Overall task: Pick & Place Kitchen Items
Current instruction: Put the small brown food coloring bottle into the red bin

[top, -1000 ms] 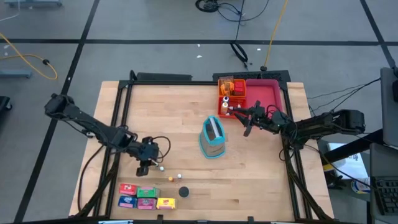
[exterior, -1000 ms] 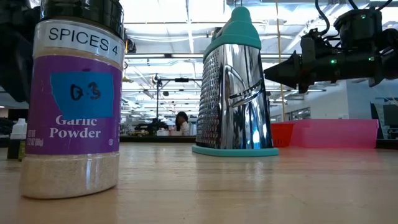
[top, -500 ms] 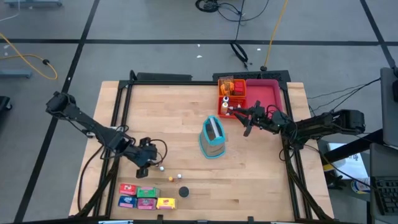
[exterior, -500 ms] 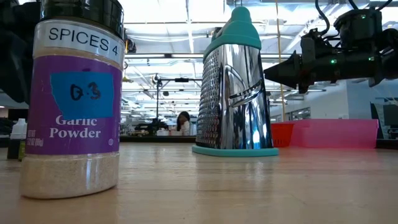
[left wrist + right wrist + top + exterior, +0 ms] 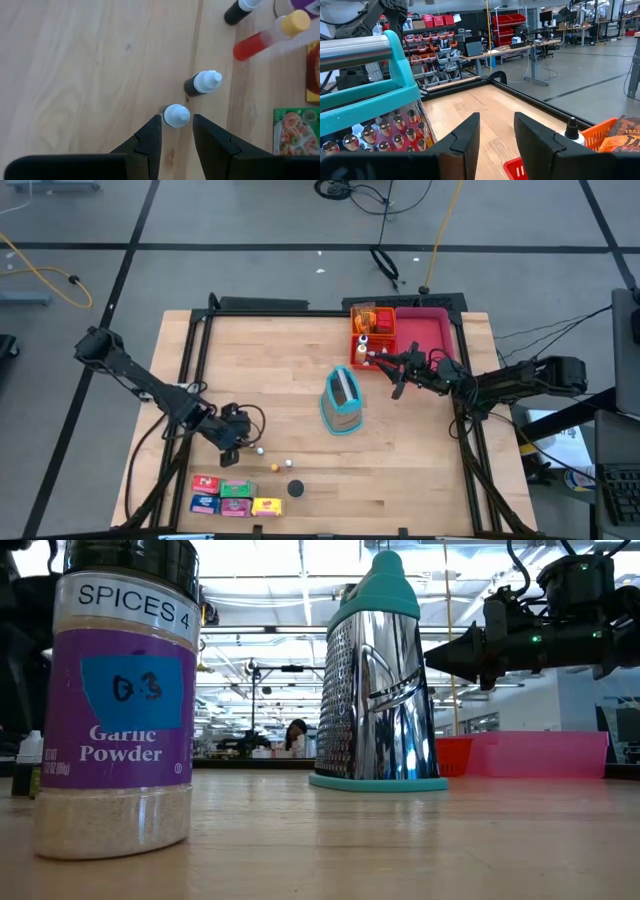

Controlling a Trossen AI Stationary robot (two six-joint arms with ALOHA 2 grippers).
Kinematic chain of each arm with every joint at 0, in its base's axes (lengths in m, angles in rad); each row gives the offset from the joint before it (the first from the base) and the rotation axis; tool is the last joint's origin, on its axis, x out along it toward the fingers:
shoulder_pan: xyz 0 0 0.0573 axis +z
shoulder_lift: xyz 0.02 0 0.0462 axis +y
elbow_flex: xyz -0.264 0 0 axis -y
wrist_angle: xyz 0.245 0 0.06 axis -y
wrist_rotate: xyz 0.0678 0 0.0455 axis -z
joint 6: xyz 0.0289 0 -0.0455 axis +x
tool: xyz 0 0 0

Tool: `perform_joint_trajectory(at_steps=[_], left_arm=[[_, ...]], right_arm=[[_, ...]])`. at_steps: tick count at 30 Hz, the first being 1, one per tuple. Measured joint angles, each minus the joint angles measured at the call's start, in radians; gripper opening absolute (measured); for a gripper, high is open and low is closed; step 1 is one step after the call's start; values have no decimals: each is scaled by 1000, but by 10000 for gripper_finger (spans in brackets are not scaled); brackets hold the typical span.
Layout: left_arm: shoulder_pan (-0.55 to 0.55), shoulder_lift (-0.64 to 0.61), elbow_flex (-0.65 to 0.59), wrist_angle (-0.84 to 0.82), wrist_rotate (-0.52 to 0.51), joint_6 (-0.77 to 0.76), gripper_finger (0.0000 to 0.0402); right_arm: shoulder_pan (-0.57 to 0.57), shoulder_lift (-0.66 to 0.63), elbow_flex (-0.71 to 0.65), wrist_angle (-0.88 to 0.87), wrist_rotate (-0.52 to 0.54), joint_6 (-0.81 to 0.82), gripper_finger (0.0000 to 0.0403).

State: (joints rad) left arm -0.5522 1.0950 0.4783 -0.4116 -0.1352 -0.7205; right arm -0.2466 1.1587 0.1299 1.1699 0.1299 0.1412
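Observation:
Low over the near left of the table, my left gripper (image 5: 249, 445) (image 5: 177, 126) is open and points steeply down. A tiny upright bottle shows only its white cap (image 5: 176, 115) (image 5: 258, 448), which sits just ahead of the two fingertips, in line with the gap. Whether they touch it, I cannot tell. Beyond it lie a dark bottle with a white cap (image 5: 202, 83), a red bottle with a yellow cap (image 5: 264, 36) and a black one (image 5: 239, 11). My right gripper (image 5: 382, 363) (image 5: 497, 131) hangs level and open beside the orange tray, with nothing between its fingers.
Small red (image 5: 205, 482), blue (image 5: 205, 503), green (image 5: 237, 488) and yellow (image 5: 267, 506) boxes lie at the near edge beside a garlic powder jar (image 5: 120, 710) (image 5: 296, 489). A teal-handled grater (image 5: 342, 402) stands mid-table. Orange (image 5: 372, 338) and pink (image 5: 428, 330) trays sit at the far right.
My left arm has swung a little toward the table's left edge and sunk slightly. Its gripper has turned only slightly. No item has moved.

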Motion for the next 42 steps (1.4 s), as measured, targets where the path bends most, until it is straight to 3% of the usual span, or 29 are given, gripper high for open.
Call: perform_joint_trajectory(at_steps=[6, 23, 26, 32, 42], left_arm=[[0, 0, -68, 136, 2, 0, 113], [0, 0, -128, 213, -24, 27, 112], [0, 0, -128, 230, -41, 53, 98], [0, 0, -128, 242, -42, 83, 24], [13, -6, -128, 234, -45, 120, 27]], right_arm=[[0, 0, 0, 0, 0, 0, 114], [0, 0, 0, 0, 0, 0, 114], [0, 0, 0, -1, 0, 1, 114], [0, 0, 0, -7, 0, 3, 114], [0, 0, 0, -8, 0, 3, 114]])
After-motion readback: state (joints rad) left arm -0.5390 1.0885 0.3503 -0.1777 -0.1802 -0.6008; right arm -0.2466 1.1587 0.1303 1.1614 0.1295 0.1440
